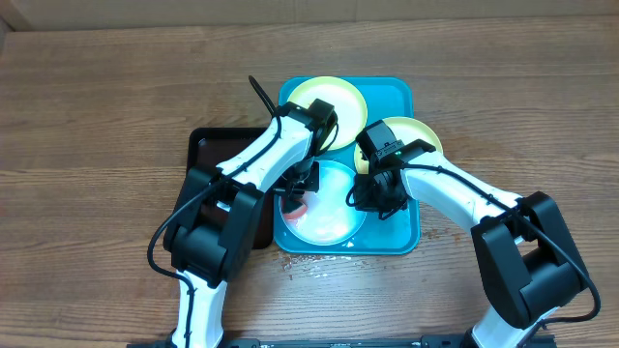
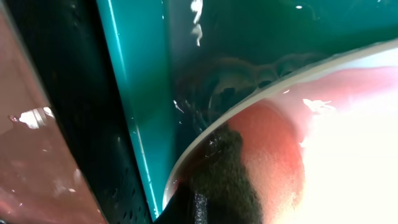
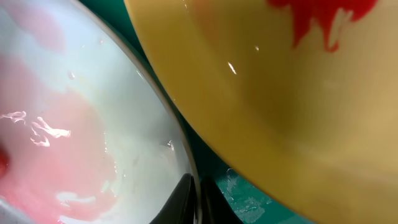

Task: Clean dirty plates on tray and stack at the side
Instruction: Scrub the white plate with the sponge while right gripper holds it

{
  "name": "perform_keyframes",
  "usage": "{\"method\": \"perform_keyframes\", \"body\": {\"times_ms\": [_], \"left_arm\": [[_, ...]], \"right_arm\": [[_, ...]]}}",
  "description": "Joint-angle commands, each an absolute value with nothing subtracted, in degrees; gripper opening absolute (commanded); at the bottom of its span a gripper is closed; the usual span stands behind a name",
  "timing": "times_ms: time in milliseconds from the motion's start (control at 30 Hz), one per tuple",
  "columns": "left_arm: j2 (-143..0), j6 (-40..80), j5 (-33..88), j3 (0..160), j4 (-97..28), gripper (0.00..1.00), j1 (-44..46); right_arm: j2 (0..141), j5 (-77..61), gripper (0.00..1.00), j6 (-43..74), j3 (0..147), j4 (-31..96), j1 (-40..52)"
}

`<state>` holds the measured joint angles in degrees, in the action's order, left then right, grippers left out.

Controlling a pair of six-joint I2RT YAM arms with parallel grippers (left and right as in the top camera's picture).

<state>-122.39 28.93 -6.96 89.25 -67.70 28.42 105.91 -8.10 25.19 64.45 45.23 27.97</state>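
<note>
— Which step are we on?
— We think it is wiping. We are at the white plate (image 1: 334,217), the one closest to us on the tray (image 1: 397,237).
— What are our pincers doing?
— Our left pincer (image 1: 295,198) is squeezed together at the plate's left edge, by the red smear (image 2: 273,143). A dark rough thing (image 2: 217,180) sits there. It is a sponge for wiping. Our right pincer (image 3: 195,200) is pinched on the plate's right rim, we think to keep it from sliding.
— And farther off?
— The right yellow plate (image 3: 261,124), just beside, has red sauce on it. The far yellow plate (image 1: 329,97) lies at the tray's far end. The black tray (image 1: 208,145) sits to the left.
— What comes next?
— We should rub till the pink is gone. Then we lift the plate out onto the worktop (image 1: 97,97) beside the tray. Nothing is stacked yet.
</note>
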Motion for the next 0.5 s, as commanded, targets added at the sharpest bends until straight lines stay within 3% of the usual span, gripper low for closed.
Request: {"method": "perform_keyframes", "body": {"times_ms": [0, 267, 367, 467], "left_arm": [[-124.1, 25.1, -5.3, 90.7, -68.7, 0.04, 25.1], [-119.9, 11.6, 23.3, 96.1, -68.8, 0.04, 21.2], [-115.7, 11.1, 23.6, 96.7, -69.3, 0.04, 18.3], [-111.5, 12.5, 16.6, 96.7, -70.5, 0.04, 15.2]], "right_arm": [[106.2, -3.4, 0.06, 25.1, 64.1, 46.6, 27.3], [106.2, -3.4, 0.06, 25.1, 64.1, 46.8, 27.3], [106.2, -3.0, 0.06, 25.1, 64.1, 46.9, 27.3], [106.2, -3.0, 0.06, 25.1, 64.1, 46.8, 27.3]]}}
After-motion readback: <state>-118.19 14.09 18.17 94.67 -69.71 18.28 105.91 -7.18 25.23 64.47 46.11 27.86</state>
